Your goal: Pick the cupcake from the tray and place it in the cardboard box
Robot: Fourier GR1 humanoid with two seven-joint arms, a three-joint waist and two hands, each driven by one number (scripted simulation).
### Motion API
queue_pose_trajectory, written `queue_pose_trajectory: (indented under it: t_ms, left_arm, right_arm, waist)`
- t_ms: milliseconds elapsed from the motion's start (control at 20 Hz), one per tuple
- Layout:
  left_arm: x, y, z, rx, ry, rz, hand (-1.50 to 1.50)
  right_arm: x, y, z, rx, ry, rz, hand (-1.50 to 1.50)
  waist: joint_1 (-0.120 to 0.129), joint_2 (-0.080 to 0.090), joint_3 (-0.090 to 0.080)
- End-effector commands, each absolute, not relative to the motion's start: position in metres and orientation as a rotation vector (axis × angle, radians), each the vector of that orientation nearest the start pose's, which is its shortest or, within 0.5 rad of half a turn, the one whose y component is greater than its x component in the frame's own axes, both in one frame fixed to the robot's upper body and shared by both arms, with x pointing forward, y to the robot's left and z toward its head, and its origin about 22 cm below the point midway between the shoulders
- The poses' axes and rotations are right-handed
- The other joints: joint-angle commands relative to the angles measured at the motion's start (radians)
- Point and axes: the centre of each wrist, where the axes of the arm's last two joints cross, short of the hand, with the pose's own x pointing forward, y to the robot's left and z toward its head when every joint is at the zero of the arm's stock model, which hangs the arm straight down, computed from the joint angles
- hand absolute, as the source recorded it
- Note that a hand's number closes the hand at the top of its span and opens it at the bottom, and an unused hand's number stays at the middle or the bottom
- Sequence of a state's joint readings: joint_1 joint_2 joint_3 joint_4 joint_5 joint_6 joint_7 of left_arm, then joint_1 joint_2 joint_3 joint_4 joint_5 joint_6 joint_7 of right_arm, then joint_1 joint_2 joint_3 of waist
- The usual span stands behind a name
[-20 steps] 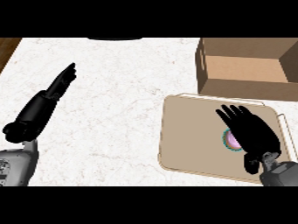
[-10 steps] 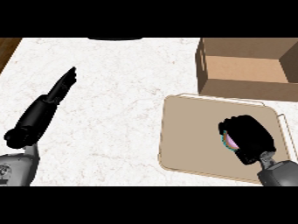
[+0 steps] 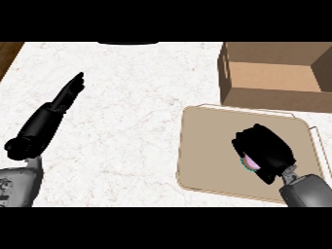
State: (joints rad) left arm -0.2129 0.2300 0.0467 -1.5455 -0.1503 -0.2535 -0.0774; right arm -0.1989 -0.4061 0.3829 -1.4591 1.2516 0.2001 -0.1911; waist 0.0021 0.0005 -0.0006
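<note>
Head view: the right hand (image 3: 265, 151) is curling its black fingers around the cupcake (image 3: 248, 161) near the middle of the beige tray (image 3: 204, 146), hiding all but a sliver of pink frosting and teal wrapper. The grasp step appears to be in hand. The next move would call for lifting the cake clear of the tray's low rim and carrying it toward the far edge, over the near wall of the open cardboard box (image 3: 283, 75), which is sitting just beyond the tray. The left hand (image 3: 66, 95) is resting over the pale marbled counter (image 3: 139, 116), fingers straight, holding nothing. The box is showing plain brown walls with a handle slot; the tray is flat, matte and round-cornered.
</note>
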Motion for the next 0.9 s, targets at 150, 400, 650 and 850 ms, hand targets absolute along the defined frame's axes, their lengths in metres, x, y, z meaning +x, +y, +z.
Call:
queue_pose_trajectory:
  t_ms: [150, 400, 650, 850]
  left_arm:
    - [0.296, 0.262, 0.07, 0.084, -1.764, -0.55, 0.0]
    - [0.299, 0.273, 0.064, 0.112, -1.742, -0.529, 0.0]
    - [0.293, 0.271, 0.068, 0.108, -1.736, -0.524, 0.0]
    - [0.291, 0.272, 0.058, 0.122, -1.745, -0.511, 0.0]
  right_arm:
    - [0.252, -0.177, 0.013, -0.132, -1.799, 2.011, 1.5]
    - [0.254, -0.213, 0.051, -0.136, -2.054, 1.99, 1.5]
    - [0.249, -0.234, 0.111, -0.176, -2.196, 1.891, 1.5]
    - [0.255, -0.25, 0.13, -0.3, -2.218, 1.553, 1.5]
  waist:
    - [0.022, 0.005, 0.003]
    - [-0.013, -0.001, 0.001]
    - [-0.012, -0.004, 0.0]
    - [-0.019, -0.003, 0.0]
